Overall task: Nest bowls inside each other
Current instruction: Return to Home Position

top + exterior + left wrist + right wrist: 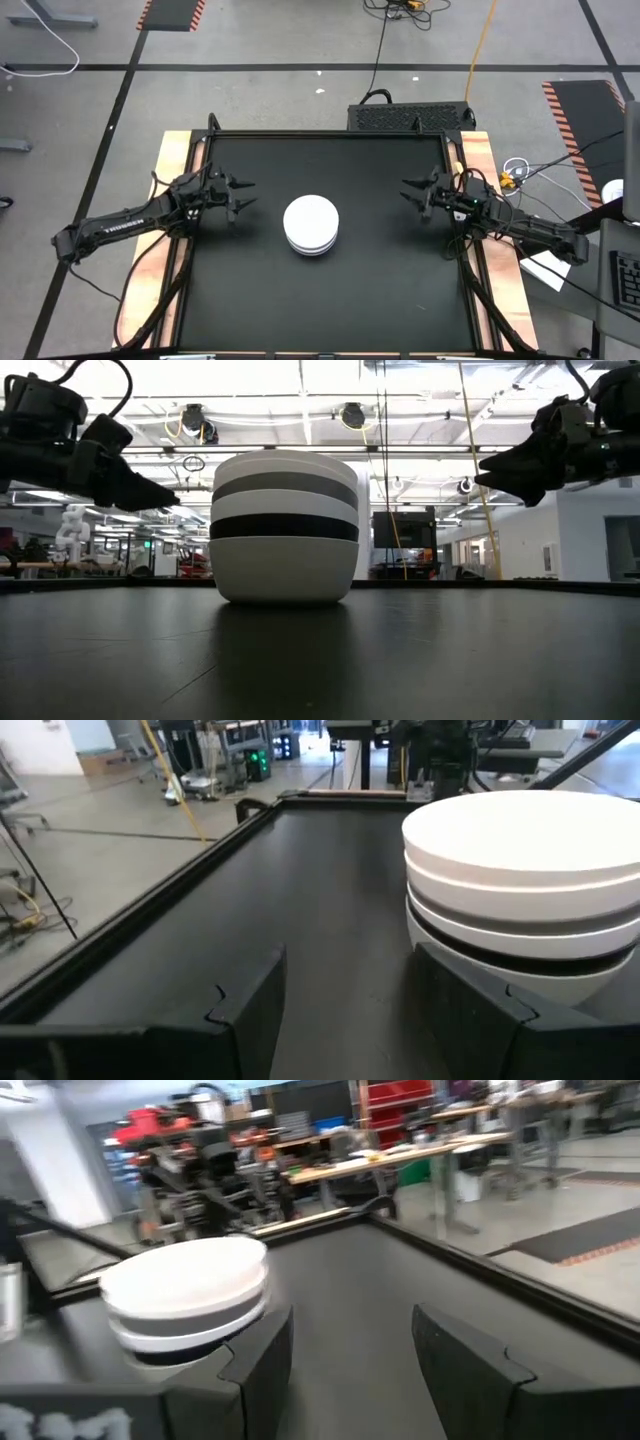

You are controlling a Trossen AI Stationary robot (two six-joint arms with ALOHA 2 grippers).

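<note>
left end effector [250,193] near round bowls [311,224]

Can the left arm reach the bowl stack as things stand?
Probably yes. The left gripper hangs with jaws open beside the stack of bowls, only bare table between them. The right gripper waits on the far side, out of the way.
</note>
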